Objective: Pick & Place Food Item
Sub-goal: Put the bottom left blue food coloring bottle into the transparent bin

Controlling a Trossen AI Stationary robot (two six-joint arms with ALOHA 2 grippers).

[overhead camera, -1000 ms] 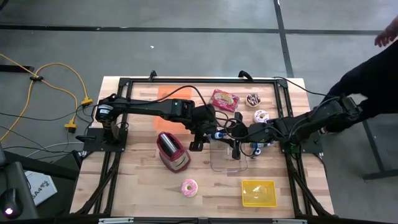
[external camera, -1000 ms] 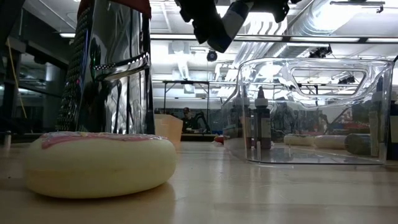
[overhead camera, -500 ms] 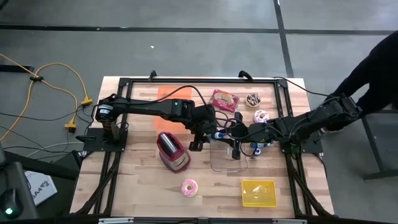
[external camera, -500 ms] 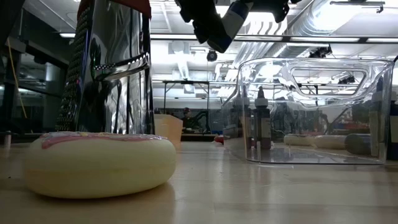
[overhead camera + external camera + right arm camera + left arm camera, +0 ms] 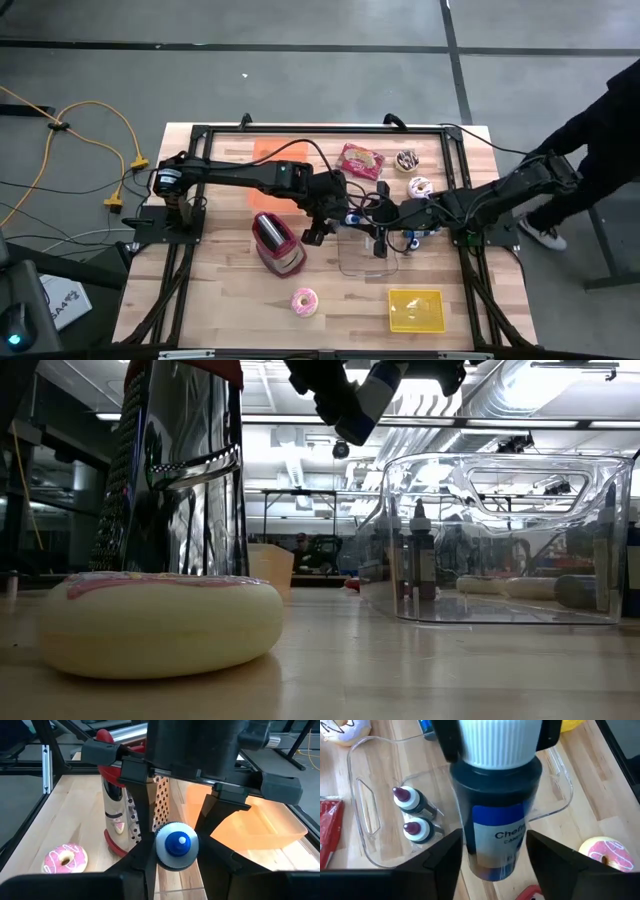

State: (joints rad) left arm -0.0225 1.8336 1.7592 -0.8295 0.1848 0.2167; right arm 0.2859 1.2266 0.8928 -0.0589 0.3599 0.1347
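While both arms meet mid-frame in the high view, you see the table (image 5: 220, 290), then the clear bin (image 5: 365, 258). Your left pincer (image 5: 495, 837) is around the bottle (image 5: 495, 795); you cannot tell if it grips. Your right pincer (image 5: 177, 845) pinches the bottle's white cap, up over the bin's upper left corner.

A dark bottle (image 5: 495, 825) with blue label, white ribbed cap; pink-iced doughnut (image 5: 304, 301), possibly sprinkled.
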